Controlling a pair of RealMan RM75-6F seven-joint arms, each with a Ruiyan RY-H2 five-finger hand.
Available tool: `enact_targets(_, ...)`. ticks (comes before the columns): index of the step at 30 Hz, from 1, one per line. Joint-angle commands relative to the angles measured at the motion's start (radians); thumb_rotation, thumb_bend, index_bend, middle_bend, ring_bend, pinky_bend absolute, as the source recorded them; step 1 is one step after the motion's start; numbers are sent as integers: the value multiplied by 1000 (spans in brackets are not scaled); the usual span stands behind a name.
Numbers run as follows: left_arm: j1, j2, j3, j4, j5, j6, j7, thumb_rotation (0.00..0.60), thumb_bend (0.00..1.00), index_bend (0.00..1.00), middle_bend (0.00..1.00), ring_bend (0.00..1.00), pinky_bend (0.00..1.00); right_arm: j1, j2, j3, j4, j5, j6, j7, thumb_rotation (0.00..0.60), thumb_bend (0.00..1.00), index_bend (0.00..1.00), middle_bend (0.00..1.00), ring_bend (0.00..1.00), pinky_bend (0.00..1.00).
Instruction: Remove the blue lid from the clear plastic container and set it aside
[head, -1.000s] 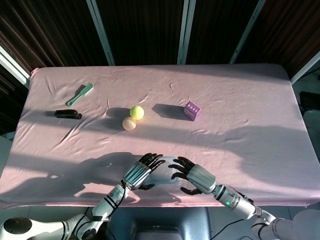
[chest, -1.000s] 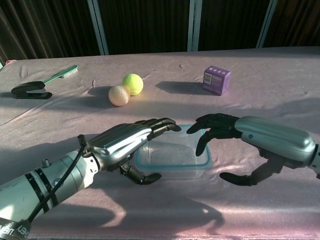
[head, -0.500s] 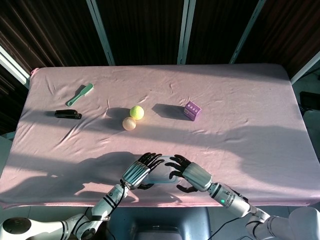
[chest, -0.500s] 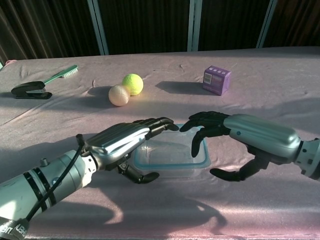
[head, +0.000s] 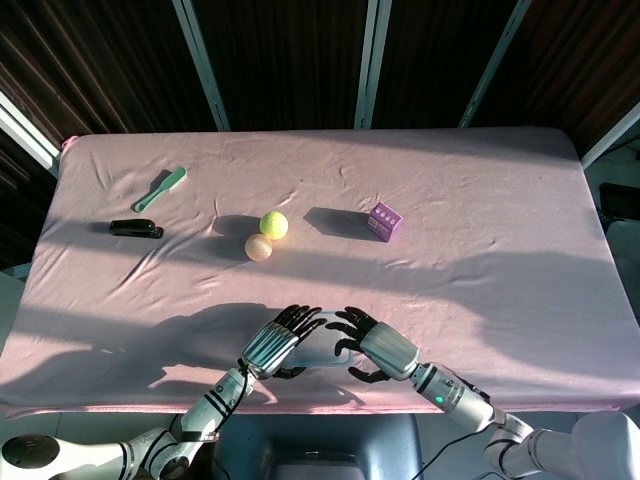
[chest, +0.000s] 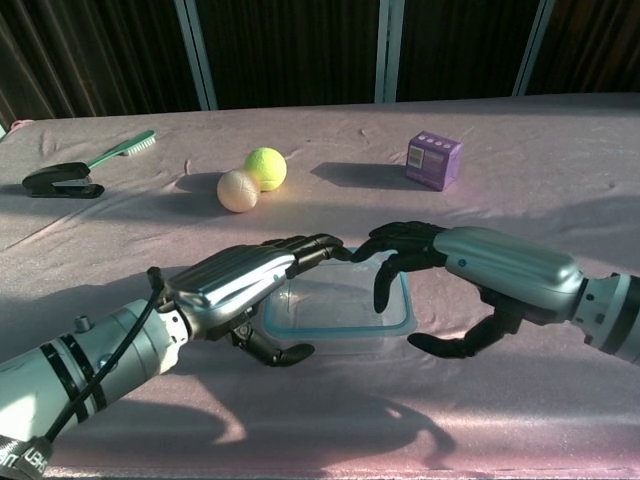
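The clear plastic container with its blue lid (chest: 338, 306) lies flat near the table's front edge, mostly hidden under my hands in the head view (head: 322, 338). My left hand (chest: 246, 284) (head: 272, 344) spans its left end, fingertips over the far rim and thumb against the near left corner. My right hand (chest: 462, 268) (head: 378, 346) arches over the right end. Its fingertips (chest: 382, 252) hover over the lid and its thumb sits low, just off the near right corner, with nothing held.
A yellow ball (chest: 265, 168) and a peach ball (chest: 238, 190) sit behind the container. A purple box (chest: 434, 161) stands at the back right. A black stapler (chest: 62, 180) and a green brush (chest: 122, 149) lie far left. Pink cloth (chest: 540, 190) covers the table.
My right hand has slid left and its fingers now reach over the lid's right part. The container and left hand have shifted slightly left.
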Motion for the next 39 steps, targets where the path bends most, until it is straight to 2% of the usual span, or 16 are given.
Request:
enact_targets(1,0,1,0,-1,0,0,-1,600,329,93,263,200,246,4,-3,1,0,4,-5,0,600,473,548,258,48,44)
enact_targets(39,1,18,6,-20,-2,-3,-1,600,329,93,266,204,251,40,-34,14,-3,40,-33,-9,600,474,558,259,52,64)
